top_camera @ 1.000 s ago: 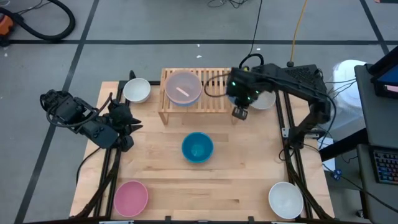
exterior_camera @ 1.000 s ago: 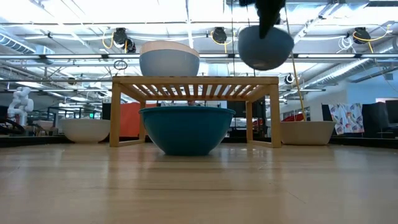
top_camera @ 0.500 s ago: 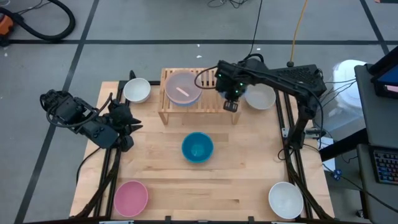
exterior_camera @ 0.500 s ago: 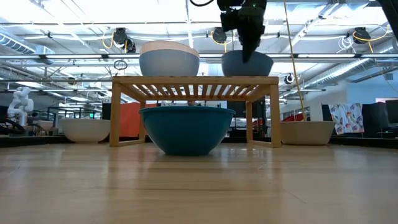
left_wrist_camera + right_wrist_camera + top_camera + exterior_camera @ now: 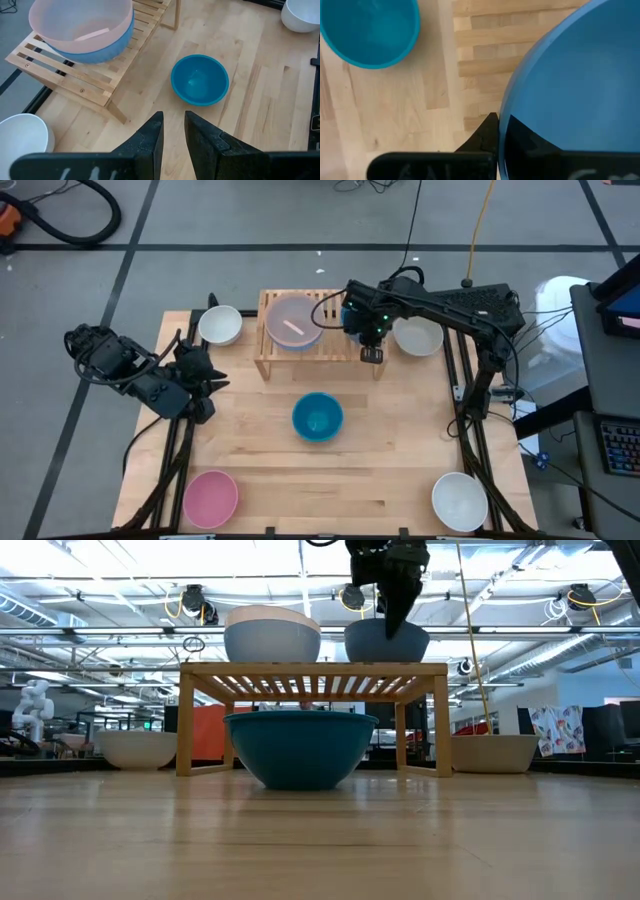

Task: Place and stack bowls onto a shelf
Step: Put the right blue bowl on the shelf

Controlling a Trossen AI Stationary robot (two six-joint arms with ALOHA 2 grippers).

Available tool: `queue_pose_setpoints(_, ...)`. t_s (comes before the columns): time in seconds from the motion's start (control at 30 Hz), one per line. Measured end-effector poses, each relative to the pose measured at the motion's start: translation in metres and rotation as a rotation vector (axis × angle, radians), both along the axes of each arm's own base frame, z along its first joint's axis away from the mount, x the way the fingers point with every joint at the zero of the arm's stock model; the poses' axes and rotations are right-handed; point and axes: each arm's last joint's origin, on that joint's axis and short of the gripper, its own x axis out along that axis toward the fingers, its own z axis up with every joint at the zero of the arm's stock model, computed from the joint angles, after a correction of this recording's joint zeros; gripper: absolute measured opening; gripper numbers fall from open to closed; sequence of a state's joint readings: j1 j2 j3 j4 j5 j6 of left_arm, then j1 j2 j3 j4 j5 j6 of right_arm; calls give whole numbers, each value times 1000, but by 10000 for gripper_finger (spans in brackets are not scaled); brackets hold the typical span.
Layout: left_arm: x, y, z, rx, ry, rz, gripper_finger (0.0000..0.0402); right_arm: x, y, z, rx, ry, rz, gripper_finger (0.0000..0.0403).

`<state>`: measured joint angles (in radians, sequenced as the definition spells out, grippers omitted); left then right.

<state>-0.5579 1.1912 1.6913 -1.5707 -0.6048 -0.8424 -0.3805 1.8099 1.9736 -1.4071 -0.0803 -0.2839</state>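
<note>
High view, upper centre: the right gripper (image 5: 366, 340) pinches the rim of a light blue bowl (image 5: 386, 642) resting on the shelf (image 5: 341, 346), beside the peach-and-blue stack (image 5: 294, 321). Left gripper (image 5: 205, 373), frame left, fingers nearly closed, empty.

You have one shelf (image 5: 312, 348) at the table's (image 5: 400, 470) far edge, with three bowls on it: a peach bowl (image 5: 293, 319) nested in a light blue one (image 5: 95, 52), plus a blue bowl (image 5: 386, 641). On the table itself you can count five more: three white (image 5: 219, 326) (image 5: 418, 336) (image 5: 459, 500), one teal (image 5: 318, 417), one pink (image 5: 210, 497). Two arms, two grippers (image 5: 205, 385) (image 5: 368, 352).
</note>
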Motion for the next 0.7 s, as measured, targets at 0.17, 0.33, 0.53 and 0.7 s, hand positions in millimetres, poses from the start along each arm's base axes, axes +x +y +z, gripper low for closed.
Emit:
queue_pose_setpoints(0.17,0,0,0,-6,-2,6,83,3,-1,0,-11,-28,1,3)
queue_pose_setpoints(0.33,0,0,0,-6,-2,7,83,6,1,0,-10,-46,35,28)
queue_pose_setpoints(0.53,0,0,0,-7,-3,7,83,8,6,0,-17,-45,65,71)
queue_pose_setpoints(0.7,0,0,0,-6,-2,6,83,6,12,5,-45,-57,123,101)
